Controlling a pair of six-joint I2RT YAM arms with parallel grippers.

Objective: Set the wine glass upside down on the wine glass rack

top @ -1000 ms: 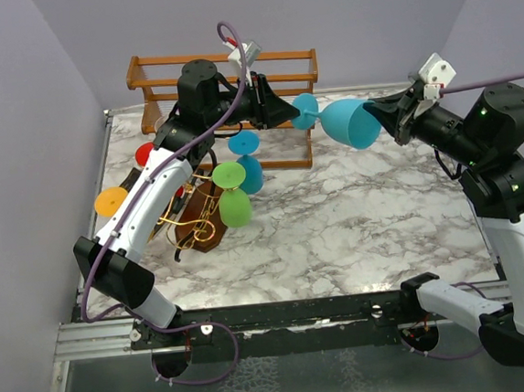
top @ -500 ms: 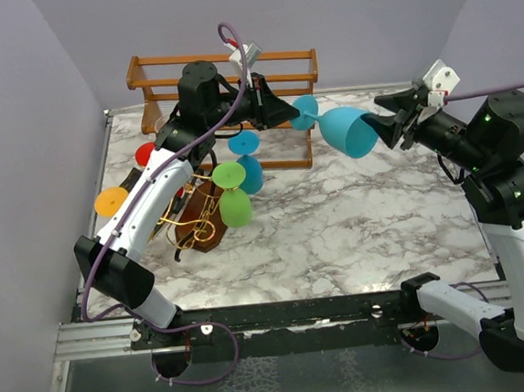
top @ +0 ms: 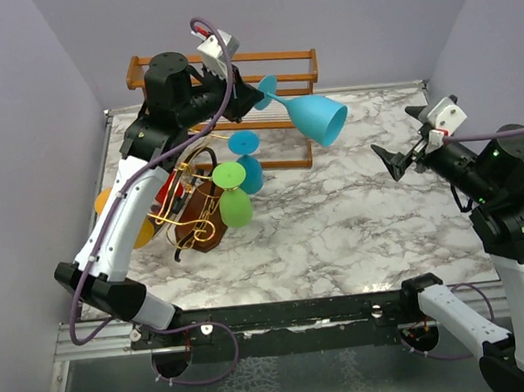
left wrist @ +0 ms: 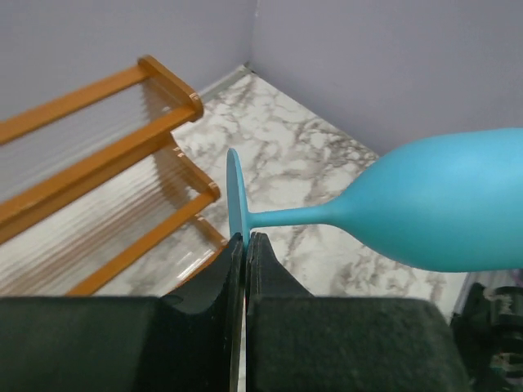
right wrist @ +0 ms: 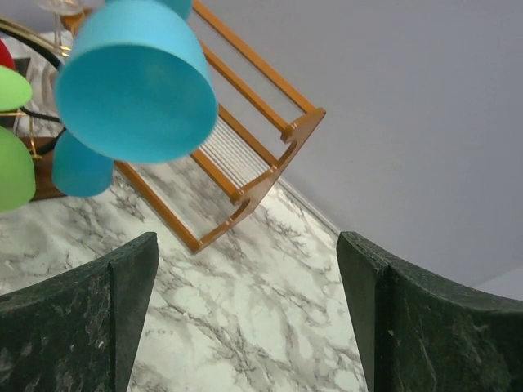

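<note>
Top external: my left gripper (top: 257, 92) pinches the teal wine glass (top: 316, 119) by its foot near the slatted frame (top: 279, 58). A green glass (top: 235, 207) and a blue glass (top: 249, 167) crowd the rack (top: 196, 222). My right gripper (top: 401, 143) gapes empty over open marble table (top: 356, 220).

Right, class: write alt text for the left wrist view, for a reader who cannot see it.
The left hand pinches the blue wine glass by the edge of its foot; the glass lies sideways, bowl to the right. Behind are an orange-brown wooden frame, a marble table and lilac walls.
</note>
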